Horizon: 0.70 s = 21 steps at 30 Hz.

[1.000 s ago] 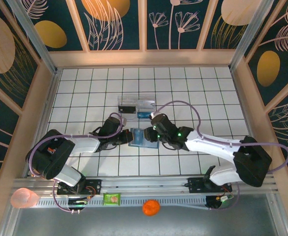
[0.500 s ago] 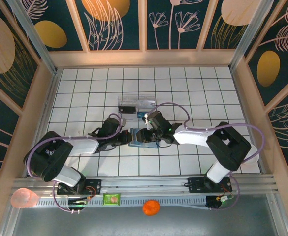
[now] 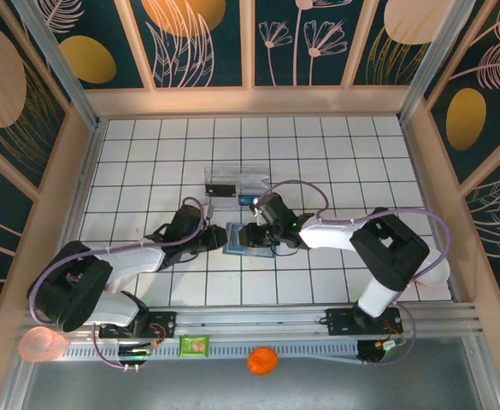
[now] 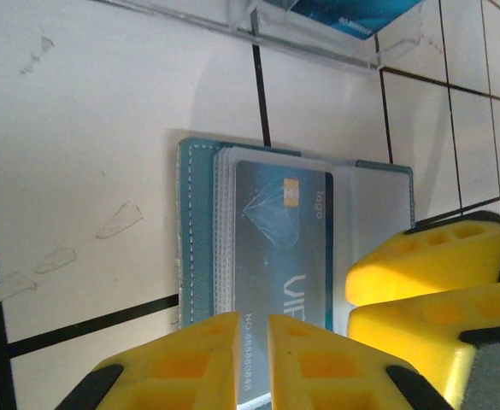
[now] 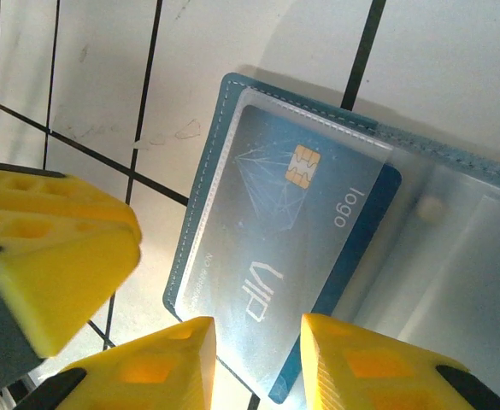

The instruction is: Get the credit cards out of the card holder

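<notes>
the card holder (image 4: pixel 195 231) lies open and flat on the white tiled table (image 4: pixel 79 154), between the two sets of yellow fingers. the left gripper (image 4: pixel 252 331) sits at its near edge with the fingers almost together, only a thin slit between them. the holder's edge and the bottom of the grey-blue card (image 4: pixel 284 239) run in under the tips, and whether they are pinched there i cannot tell. that card (chip, "logo" and "vip" printed on it) is tucked in a clear sleeve on the panel directly ahead of the left fingers, with the teal stitched border just outside it. the right gripper (image 5: pixel 258 340) faces the holder from the opposite side, fingers partly apart with nothing clamped between them; the card's corner and the holder's edge show through the gap below the tips. seen from the left wrist, the right fingers (image 4: pixel 420 273) sit over the holder's other panel, just beside the card. past the holder's far edge, beyond both sets of fingers, stands the clear tray (image 4: pixel 318 43) with a bright blue card (image 4: pixel 344 10) at it.
</notes>
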Available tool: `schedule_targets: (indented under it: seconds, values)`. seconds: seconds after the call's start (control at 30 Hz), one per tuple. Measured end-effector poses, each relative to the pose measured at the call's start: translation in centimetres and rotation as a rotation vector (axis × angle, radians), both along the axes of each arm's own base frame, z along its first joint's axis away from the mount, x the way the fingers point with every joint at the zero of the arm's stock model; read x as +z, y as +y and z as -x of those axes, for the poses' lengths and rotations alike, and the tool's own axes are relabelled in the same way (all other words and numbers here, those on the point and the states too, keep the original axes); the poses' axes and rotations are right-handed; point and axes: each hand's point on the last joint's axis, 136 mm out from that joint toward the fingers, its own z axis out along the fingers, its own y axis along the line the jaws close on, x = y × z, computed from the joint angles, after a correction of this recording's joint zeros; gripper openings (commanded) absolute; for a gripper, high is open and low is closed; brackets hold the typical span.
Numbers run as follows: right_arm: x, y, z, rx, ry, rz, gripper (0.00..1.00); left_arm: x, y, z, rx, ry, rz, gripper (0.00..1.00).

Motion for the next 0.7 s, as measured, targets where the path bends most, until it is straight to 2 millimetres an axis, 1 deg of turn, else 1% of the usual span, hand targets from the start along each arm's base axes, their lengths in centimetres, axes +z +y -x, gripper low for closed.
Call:
schedule_targets:
  seconds: [0.27,0.4,0.7]
  values:
    - [-1.1,-0.1,0.2,-0.009,0.028,0.018,0.32,-0.4,0.5,0.1,0.014,0.006,-0.021,0.15]
    - [-1.2,-0.2,0.0,-0.019,0.028,0.032,0.3,-0.4,0.5,0.1,0.014,0.006,-0.021,0.15]
    - [-1.6,-0.5,-0.2,-0.059,-0.033,0.154,0.3,-0.5,0.5,0.2,0.014,0.008,-0.022,0.15]
